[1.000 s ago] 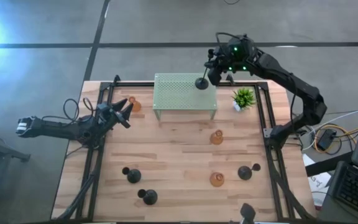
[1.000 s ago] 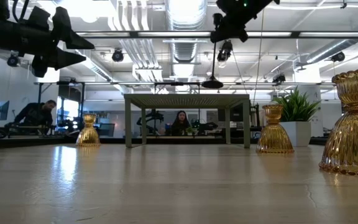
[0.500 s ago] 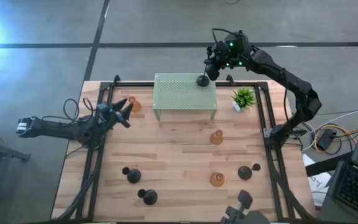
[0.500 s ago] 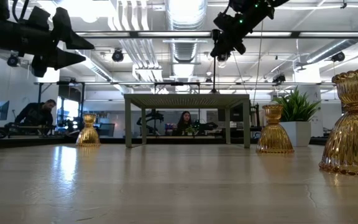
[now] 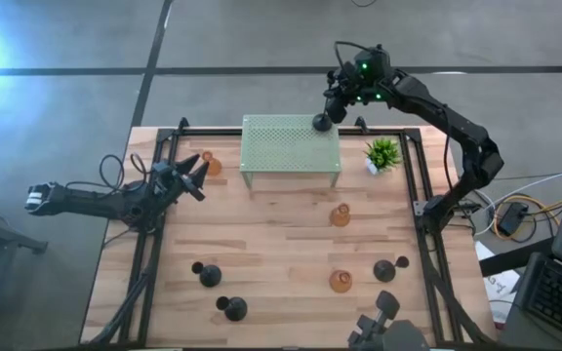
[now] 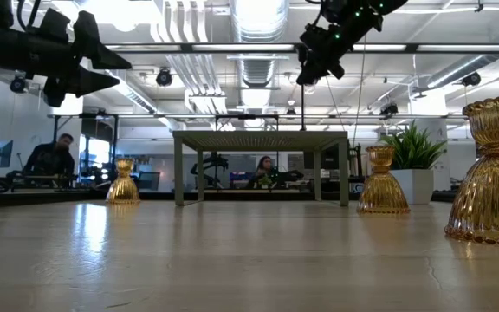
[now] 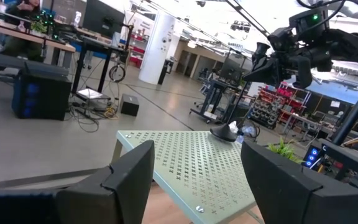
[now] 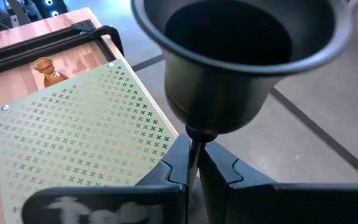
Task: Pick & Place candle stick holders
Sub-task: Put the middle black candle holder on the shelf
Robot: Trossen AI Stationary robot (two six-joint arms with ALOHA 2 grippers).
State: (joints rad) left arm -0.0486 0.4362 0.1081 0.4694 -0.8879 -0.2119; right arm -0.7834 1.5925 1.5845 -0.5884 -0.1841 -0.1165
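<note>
My right gripper [image 5: 336, 103] is shut on a black candle stick holder with a domed base [image 5: 320, 121], over the far right corner of the green perforated stand [image 5: 291, 146]. Its cup [image 8: 229, 50] fills the right wrist view. My left gripper [image 5: 195, 175] is open and empty above the table's left side. Three more black holders [image 5: 206, 274] [image 5: 230, 308] [image 5: 388, 268] stand on their bases near the front. Three amber glass holders [image 5: 209, 162] [image 5: 340, 215] [image 5: 340, 281] stand on the wood. My right gripper pinches the holder's thin stem [image 8: 195, 142] between its two fingers [image 8: 178, 157], just below the cup. The stem slants down from the gripper to the base [image 7: 224, 132]. In the left wrist view, the base looks to rest on the stand's far right corner.
A small green potted plant [image 5: 382, 153] stands right of the stand. Black rails [image 5: 420, 185] run along the table's sides. People sit at desks in the room beyond the table [image 6: 55, 156].
My right gripper has carried the black holder a little toward the table's far edge and lowered it. The base hung clear above the stand and is now down at the stand's top. The gripper stays shut on the stem.
</note>
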